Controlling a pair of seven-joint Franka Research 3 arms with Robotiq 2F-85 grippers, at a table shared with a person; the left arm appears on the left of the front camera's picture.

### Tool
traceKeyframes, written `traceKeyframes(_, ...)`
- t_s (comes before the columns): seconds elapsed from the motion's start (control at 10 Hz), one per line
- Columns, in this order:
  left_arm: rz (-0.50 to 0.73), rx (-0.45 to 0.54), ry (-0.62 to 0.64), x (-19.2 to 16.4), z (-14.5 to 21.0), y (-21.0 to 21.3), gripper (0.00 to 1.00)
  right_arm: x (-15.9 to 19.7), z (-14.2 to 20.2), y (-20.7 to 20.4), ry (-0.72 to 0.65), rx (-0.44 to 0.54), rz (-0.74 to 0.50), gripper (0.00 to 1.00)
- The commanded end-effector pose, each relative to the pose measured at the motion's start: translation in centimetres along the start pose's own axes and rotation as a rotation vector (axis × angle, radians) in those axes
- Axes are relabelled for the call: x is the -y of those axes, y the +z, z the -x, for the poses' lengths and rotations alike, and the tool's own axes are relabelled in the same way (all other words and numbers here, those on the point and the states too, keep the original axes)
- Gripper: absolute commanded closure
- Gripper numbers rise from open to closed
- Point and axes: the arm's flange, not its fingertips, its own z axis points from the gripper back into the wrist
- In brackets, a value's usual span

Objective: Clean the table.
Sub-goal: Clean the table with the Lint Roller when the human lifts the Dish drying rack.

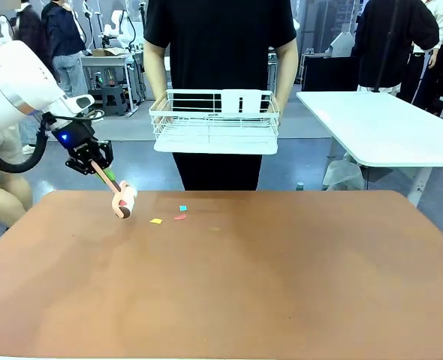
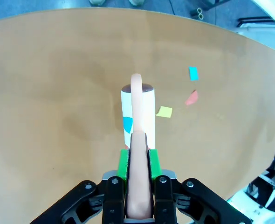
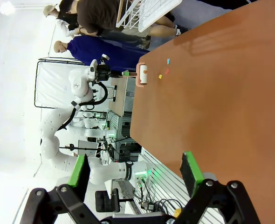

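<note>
1. The large reddish-brown terracotta table (image 1: 244,285) with rounded corners is the surface lying under the white lint roller with the peach handle (image 1: 124,201), which is low over its far left part. I cannot tell whether the roller touches it.
2. The left gripper (image 1: 90,159) has its jaws pinching the roller's handle between green pads; the wrist view shows the roller (image 2: 137,112) pointing away from the left gripper (image 2: 138,161), with a blue fleck on the drum.
3. Just right of the roller, three small paper scraps lie on the surface: yellow (image 1: 156,221) nearest, then red (image 1: 179,217) and blue (image 1: 182,208).
4. Beyond the roller and to its right, a person in black (image 1: 220,30) holds a white wire rack (image 1: 215,124) with both hands.
5. Well apart from the roller, the right gripper (image 3: 135,170) has its jaws spread wide, holding nothing.
</note>
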Motion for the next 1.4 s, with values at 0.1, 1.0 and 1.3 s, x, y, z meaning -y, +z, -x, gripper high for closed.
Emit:
traceKeyframes(0.1, 0.056, -0.050, 0.017, -0.8, -1.7, -1.8, 0.79, -0.2, 0.0, 0.0, 0.023, 0.005, -0.020, 0.00)
traceKeyframes(1.0, 0.110, -0.087, 0.043, 3.8, -0.4, -11.3, 0.79, -0.2, 0.0, 0.0, 0.023, 0.005, -0.020, 0.00)
traceKeyframes(1.3, 0.115, -0.119, 0.019, 8.4, -0.3, -15.0, 0.79, -0.2, 0.0, 0.0, 0.023, 0.005, -0.020, 0.00)
